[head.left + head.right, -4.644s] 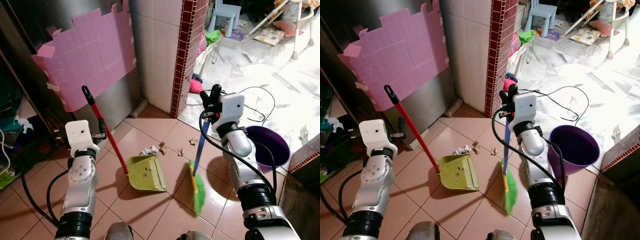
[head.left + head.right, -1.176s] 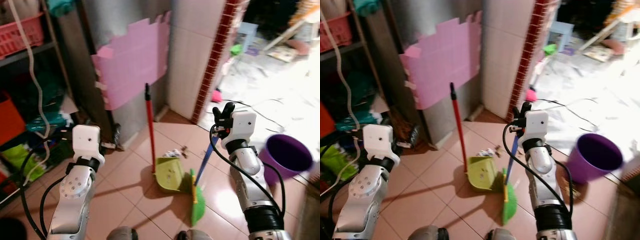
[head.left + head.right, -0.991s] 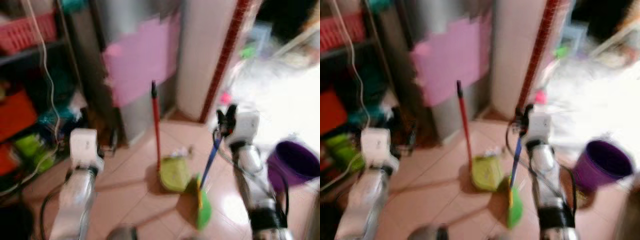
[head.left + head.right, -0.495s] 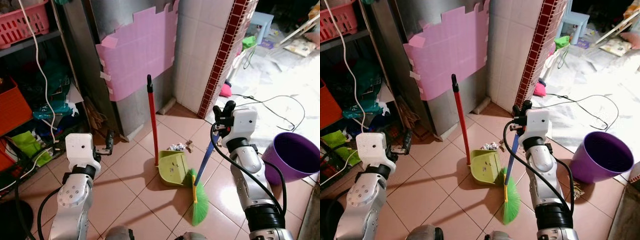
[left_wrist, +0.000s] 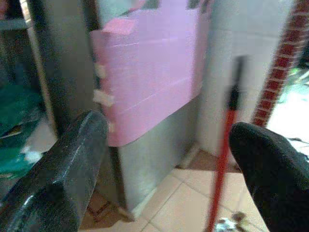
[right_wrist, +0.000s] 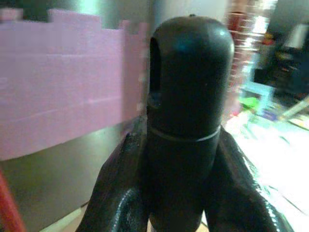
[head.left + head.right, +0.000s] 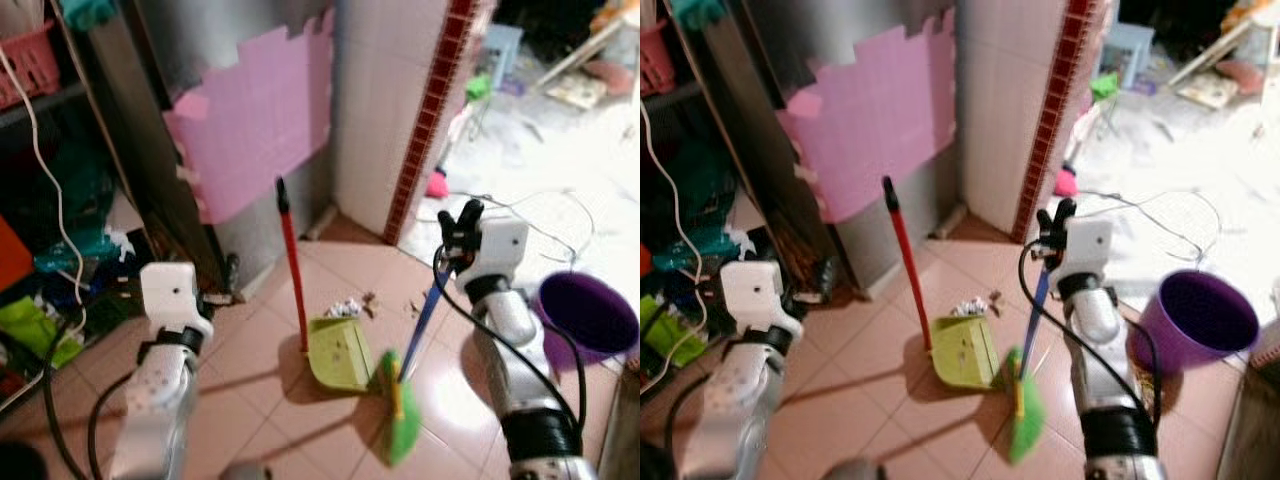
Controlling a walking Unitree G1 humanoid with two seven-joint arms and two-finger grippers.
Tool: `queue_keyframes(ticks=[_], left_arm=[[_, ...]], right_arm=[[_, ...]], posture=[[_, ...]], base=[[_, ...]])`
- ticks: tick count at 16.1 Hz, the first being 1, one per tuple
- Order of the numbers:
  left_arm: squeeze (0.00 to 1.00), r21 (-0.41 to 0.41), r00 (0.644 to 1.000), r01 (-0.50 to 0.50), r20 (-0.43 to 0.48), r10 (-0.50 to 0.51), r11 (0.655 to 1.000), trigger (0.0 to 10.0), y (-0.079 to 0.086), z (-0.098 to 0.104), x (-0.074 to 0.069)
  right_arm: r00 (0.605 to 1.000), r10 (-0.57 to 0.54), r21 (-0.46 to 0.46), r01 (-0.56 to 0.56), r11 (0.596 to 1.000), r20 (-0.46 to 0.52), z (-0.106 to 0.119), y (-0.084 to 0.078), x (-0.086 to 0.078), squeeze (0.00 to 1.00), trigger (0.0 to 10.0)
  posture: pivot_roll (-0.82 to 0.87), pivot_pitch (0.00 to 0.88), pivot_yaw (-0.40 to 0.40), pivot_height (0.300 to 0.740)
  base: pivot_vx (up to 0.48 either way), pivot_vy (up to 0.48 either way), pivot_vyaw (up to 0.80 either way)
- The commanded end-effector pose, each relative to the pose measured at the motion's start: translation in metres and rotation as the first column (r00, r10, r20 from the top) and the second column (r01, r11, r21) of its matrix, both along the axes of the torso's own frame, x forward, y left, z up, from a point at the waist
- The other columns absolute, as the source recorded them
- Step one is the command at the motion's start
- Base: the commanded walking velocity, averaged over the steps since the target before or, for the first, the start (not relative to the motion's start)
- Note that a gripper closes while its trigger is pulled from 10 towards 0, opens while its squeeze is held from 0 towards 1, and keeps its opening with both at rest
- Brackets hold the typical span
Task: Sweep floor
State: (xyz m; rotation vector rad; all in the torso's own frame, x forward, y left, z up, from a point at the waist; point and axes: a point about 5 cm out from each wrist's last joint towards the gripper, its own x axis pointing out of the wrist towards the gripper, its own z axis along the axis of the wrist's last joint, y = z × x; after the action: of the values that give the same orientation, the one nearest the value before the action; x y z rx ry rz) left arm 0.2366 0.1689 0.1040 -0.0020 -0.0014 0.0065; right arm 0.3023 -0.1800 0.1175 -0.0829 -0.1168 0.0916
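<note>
2 silver arms, black cables, white wrists

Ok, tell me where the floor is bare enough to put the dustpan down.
Bare tiles lie between the dustpan and the left arm, in front of the shelves. More open tile sits between the broom and the purple bucket. It is crowded behind the dustpan, where scraps lie near the red handle, and past the brick pillar, with cables.

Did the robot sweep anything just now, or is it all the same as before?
The green broom head slid in against the green dustpan; a few seconds ago there was a gap between them. The left claw, earlier beside the dustpan's red handle, is now away from it, open. The right claw still grips the broom. The scraps still lie behind the dustpan.
</note>
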Motion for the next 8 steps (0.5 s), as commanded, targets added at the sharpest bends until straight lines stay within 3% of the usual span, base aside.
queue_keyframes(ticks=[1,6,8], left_arm=[[0.0,0.006,1.0,-0.017,0.002,0.017,1.0,10.0,0.0036,0.0017,0.0004],[0.0,-0.01,1.0,-0.016,-0.014,0.016,1.0,10.0,0.0008,-0.0012,0.0013],[0.0,-0.011,1.0,-0.016,-0.019,0.016,1.0,10.0,-0.0001,-0.0023,0.0017]], right_arm=[[0.999,0.018,-0.015,-0.018,1.0,0.048,0.0125,0.0035,0.0041,0.0,10.0],[0.998,0.026,-0.028,-0.025,0.999,0.056,0.0155,0.0027,0.0054,0.0,10.0],[0.998,0.026,-0.03,-0.025,0.999,0.057,0.0159,0.0032,0.0052,0.0,10.0]], posture=[[-0.03,0.0,-0.019,0.74],[-0.04,0.0,-0.018,0.74],[-0.04,0.0,-0.018,0.74]], base=[[0.446,0.0,0.0],[0.421,0.0,0.0],[0.0,0.0,0.0]])
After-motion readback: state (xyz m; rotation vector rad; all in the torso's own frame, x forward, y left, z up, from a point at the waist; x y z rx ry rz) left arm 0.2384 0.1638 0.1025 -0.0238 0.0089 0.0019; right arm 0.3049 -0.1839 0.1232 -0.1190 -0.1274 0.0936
